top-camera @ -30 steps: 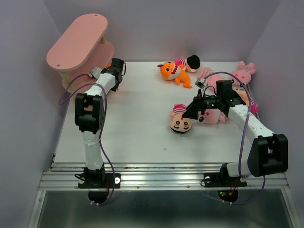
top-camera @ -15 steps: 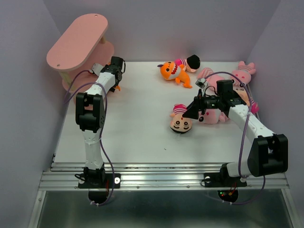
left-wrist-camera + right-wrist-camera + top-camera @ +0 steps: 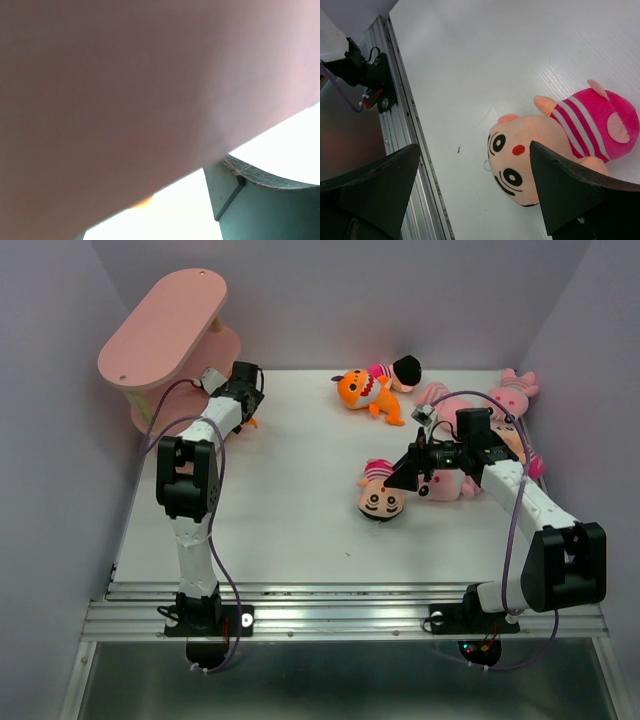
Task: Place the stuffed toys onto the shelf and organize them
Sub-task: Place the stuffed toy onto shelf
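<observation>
The right pincer (image 3: 475, 147) is wide open and holds nothing. Just past it, a doll (image 3: 520, 165) in pink stripes lies face up on the white table (image 3: 290, 520), right of the middle. The left pincer (image 3: 246, 380) is by the pink shelf (image 3: 160, 325) at the upper left. Its own camera shows mostly a pink blur, maybe the shelf, so I cannot tell if it is open. An orange toy (image 3: 362, 390) lies at the top middle.

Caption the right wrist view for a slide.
Right end effector open over the white table, a peach-faced doll in magenta stripes lying face-up in front of it.
</observation>
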You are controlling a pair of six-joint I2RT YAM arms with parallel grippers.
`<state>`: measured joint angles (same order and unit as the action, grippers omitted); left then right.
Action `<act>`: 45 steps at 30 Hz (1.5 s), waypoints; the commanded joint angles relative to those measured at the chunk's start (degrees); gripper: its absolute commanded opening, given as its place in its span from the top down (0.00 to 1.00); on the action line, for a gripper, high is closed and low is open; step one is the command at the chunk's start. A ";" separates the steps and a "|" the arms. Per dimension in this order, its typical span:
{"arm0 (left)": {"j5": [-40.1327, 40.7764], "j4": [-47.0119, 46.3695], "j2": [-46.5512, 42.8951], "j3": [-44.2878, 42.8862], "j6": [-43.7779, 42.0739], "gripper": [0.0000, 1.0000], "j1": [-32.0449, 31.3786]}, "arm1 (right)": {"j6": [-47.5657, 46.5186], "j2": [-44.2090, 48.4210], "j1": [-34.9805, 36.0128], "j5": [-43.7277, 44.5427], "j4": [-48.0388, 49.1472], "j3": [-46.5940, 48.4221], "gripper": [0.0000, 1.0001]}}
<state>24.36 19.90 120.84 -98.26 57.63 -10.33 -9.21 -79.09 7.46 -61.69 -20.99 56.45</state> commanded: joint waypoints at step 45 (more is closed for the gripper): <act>7.45 -21.22 -17.76 29.44 -25.38 0.20 -11.03 | -1.95 2.54 -0.43 -4.14 1.48 -0.02 0.04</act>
<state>27.55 1.56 99.48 -68.75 28.40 -21.47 -9.80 -78.32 7.46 -64.12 -20.99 56.40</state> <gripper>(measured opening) 0.807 0.955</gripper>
